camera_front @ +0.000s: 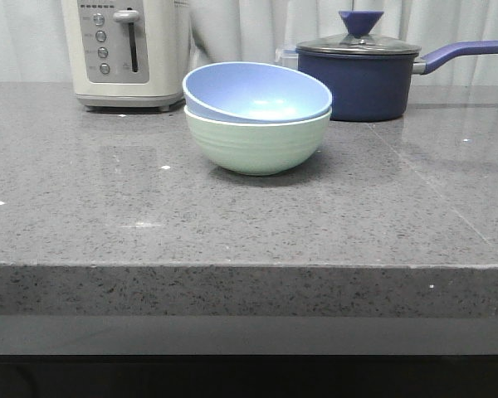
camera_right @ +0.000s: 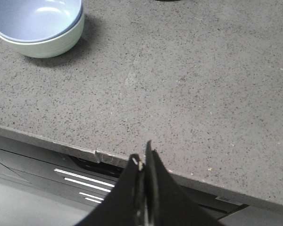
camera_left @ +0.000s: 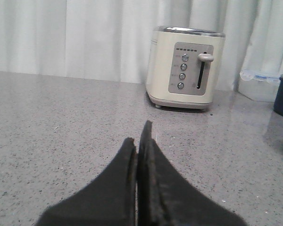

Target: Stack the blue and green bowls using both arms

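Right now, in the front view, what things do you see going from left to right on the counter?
Toaster → the blue bowl sitting tilted inside the green bowl → dark blue saucepan with its lid on, handle pointing right.

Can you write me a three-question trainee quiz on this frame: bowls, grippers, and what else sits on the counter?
1. True or false: the blue bowl sits inside the green bowl, tilted rather than level.
2. Multiple choice: the left gripper and right gripper are: A) both shut and holding nothing; B) both open; C) left shut on a bowl.
3. Fill in: behind the bowls stand a cream toaster and a dark navy ____ with a lid.

Key: 1 true; 2 A; 3 saucepan.
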Motion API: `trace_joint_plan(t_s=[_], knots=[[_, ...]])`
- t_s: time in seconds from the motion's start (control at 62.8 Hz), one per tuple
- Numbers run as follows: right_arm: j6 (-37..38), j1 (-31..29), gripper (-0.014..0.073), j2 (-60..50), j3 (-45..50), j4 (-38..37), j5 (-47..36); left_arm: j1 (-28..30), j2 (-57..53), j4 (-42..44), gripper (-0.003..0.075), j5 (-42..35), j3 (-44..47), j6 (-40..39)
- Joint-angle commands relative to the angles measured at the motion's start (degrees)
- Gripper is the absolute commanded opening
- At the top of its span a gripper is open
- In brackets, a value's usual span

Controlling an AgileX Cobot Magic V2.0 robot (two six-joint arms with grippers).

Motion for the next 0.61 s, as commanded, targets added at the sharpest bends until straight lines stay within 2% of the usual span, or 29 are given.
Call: trace_joint_plan(t_s=[0.0, 0.191, 0.589], knots=[[-0.1, -0.3, -0.0063, 0.5, -1.5, -0.6, -4.0, -1.6, -1.2, -0.5, -0.0020, -5.0, 0.3, 1.0], [-0.1, -0.3, -0.0063, 0.5, -1.5, -0.6, -4.0, -2.2, -1.2, -0.6, -0.0020, -4.9, 0.3, 1.0], [-0.1, -0.3, -0.0063, 0.5, -1.5, -0.6, -4.0, 1.7, -1.1, -0.6, -0.0020, -3.6, 0.3, 0.8]])
